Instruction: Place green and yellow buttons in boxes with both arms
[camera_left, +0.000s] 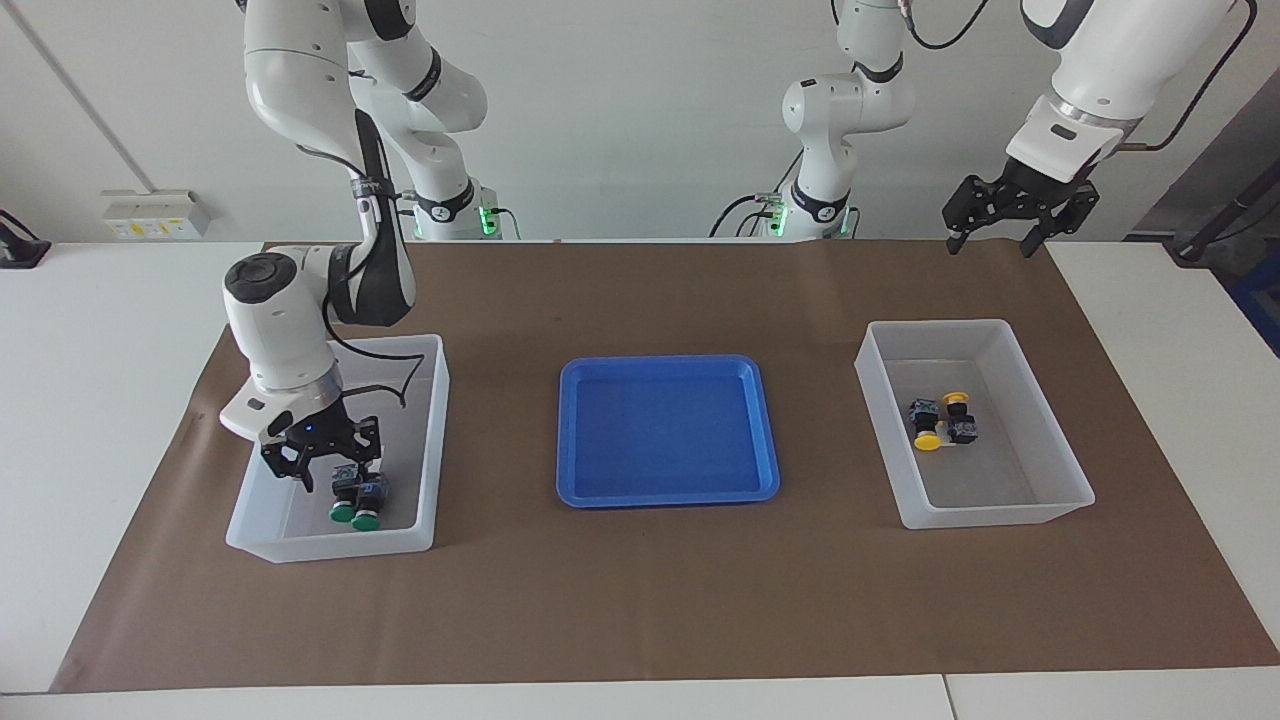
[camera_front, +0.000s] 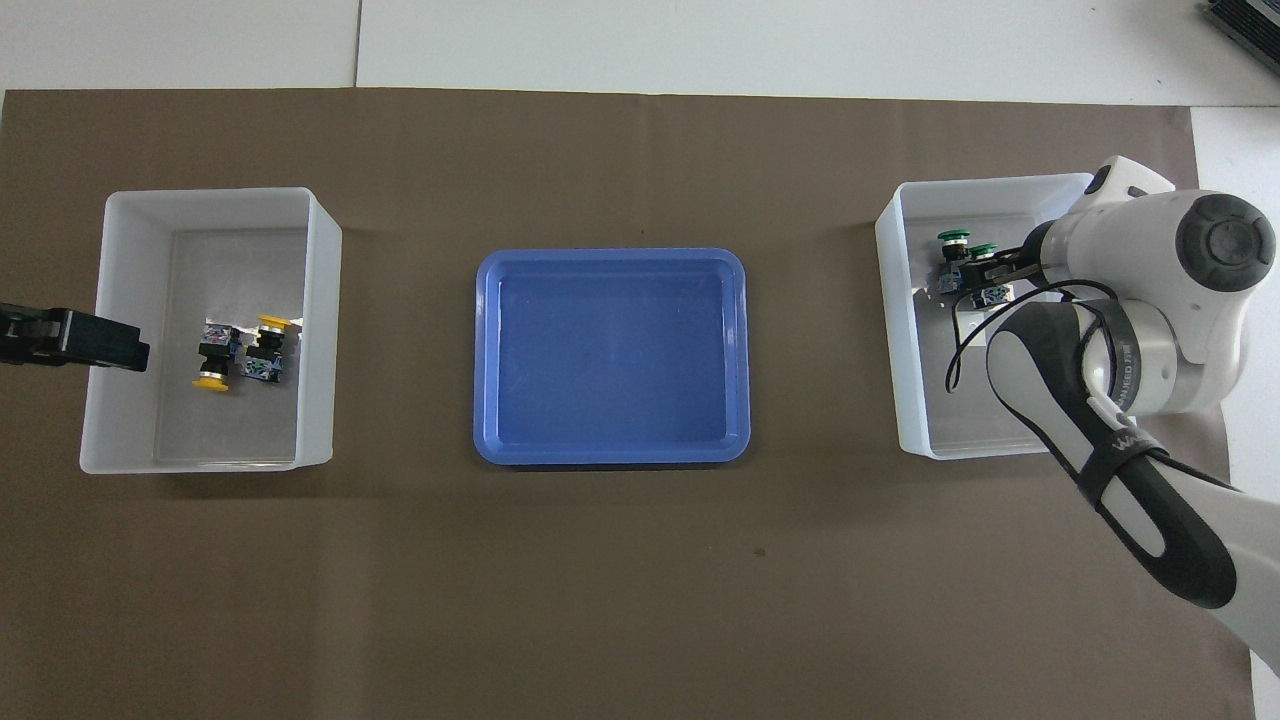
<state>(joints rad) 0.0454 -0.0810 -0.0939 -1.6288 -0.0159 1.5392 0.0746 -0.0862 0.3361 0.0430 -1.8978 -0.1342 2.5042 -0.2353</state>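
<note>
The left claw (camera_left: 985, 238) waits, raised high near the yellow-button box at the left arm's end. Its fingers stand wide apart and hold nothing.

The right claw (camera_left: 320, 478) is low inside the green-button box (camera_left: 425, 440), at the right arm's end of the mat. Its fingers look parted, just above 1 of the 2 green buttons (camera_left: 355, 505). Both buttons lie on the box floor, side by side and touching or nearly so, toward the box's end farther from the robots. In the yellow-button box (camera_left: 1000, 335) at the left arm's end, the 2 yellow buttons (camera_left: 940, 422) lie close together near the middle of the floor. The tray (camera_left: 660, 362) sits between the boxes at the mat's centre.

By my reading this is the release of the 4th and last button. All 4 are sorted by colour, so the task looks all but finished. The next move calls for a straight lift of the right claw, clear of the caps and the box wall, so nothing is knocked or dragged.

The buttons are blocky black bodies with round, smooth mushroom caps, likely to roll or tip on their sides. The boxes are translucent white plastic, rectangular, with sloped walls. The tray is glossy blue plastic, shallow, with rounded corners. The mat is matt brown sheet on a white table.
</note>
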